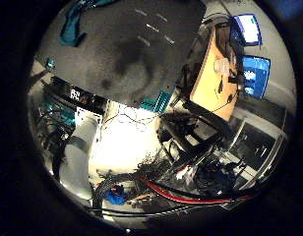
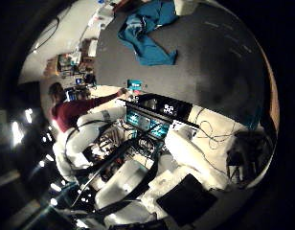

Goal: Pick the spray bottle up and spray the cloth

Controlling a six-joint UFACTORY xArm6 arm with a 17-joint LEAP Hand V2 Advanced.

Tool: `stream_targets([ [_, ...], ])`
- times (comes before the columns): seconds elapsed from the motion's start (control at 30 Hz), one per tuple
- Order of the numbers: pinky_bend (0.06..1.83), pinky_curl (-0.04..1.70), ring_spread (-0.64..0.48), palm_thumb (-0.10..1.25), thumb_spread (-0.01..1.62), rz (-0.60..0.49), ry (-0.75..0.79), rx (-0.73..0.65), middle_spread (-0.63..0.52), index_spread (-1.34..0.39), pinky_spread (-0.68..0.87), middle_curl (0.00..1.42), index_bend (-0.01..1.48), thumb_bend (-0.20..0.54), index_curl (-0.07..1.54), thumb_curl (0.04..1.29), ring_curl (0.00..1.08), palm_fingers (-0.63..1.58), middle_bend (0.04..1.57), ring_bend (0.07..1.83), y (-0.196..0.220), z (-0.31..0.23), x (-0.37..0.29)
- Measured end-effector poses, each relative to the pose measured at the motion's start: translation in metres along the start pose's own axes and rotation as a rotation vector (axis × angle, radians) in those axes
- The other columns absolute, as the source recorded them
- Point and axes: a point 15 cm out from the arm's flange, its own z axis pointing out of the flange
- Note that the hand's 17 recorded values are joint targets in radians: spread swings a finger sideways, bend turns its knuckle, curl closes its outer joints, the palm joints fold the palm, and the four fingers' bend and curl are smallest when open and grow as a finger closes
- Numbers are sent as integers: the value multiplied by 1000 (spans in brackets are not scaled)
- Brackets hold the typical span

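The hand is hanging well apart from the dark table (image 2: 195,67), where the teal cloth (image 2: 147,33) is lying crumpled; no spray bottle showing, finger state untellable.

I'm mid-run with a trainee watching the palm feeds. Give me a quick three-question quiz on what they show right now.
1. True or false: the teal cloth lies crumpled on the dark grey table.
2. Multiple choice: where does the cloth sit on the table? A) in the middle of the top B) near one edge C) hanging fully off the top
3. Short answer: does either palm view clearly show a spray bottle?

Key:
1. True.
2. B. The cloth lies near one edge, and most of the dark top stays bare.
3. No. A white object shows at the table edge beside the cloth, but what it is cannot be told.
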Motion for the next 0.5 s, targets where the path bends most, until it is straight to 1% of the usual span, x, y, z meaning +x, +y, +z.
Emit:
stream_targets([
  [0.17, 264, 333, 207, 659, 1106, 14, -15, -46, 124, -346, 390, 279, 171, -23, 316, 303, 237, 60, 184, 199, 25, 35, -14],
  [0.37, 270, 332, 203, 614, 1088, 13, 13, -23, 118, -354, 392, 284, 170, -25, 308, 291, 249, 64, 185, 207, 33, 31, -16],
  [0.5, 261, 330, 202, 605, 1083, 11, 56, -38, 108, -361, 392, 288, 177, -23, 308, 290, 251, 78, 186, 197, 39, 30, -6],
])
